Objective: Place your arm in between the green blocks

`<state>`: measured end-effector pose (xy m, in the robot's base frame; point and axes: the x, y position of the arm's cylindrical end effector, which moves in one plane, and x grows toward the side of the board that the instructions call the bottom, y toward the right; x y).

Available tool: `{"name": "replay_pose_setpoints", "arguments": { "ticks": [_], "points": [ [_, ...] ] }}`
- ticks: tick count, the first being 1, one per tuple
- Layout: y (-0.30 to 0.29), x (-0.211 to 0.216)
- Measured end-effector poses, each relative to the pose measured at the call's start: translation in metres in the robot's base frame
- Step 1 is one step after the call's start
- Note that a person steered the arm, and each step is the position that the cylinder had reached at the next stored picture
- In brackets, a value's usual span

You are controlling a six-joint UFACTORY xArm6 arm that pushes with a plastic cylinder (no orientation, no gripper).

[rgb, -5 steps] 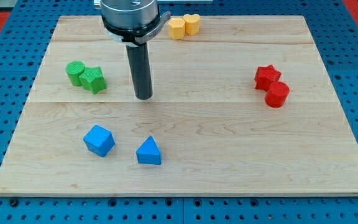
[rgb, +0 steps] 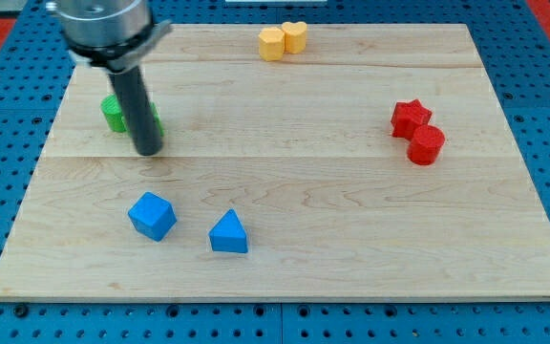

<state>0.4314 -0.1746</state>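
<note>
Low in the frame, on the wooden counter (rgb: 351,239), sit a blue cube (rgb: 152,215) and a blue triangular block (rgb: 228,232). Higher, at the left, my tip (rgb: 149,150) stands just in front of the two green blocks (rgb: 115,114), with the rod covering most of the star. This arm carries no claw, so no claw state shows; at the right are two red blocks (rgb: 418,132), at the top two yellow blocks (rgb: 283,40).

Two yellow blocks (rgb: 282,40), two red blocks (rgb: 418,132), blue cube (rgb: 152,215), blue triangle (rgb: 228,232).
</note>
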Motion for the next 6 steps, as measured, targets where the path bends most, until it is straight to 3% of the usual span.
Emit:
{"name": "replay_pose_setpoints", "arguments": {
  "ticks": [3, 6],
  "points": [
    [-0.014, -0.047],
    [-0.009, -0.064]
  ]
}}
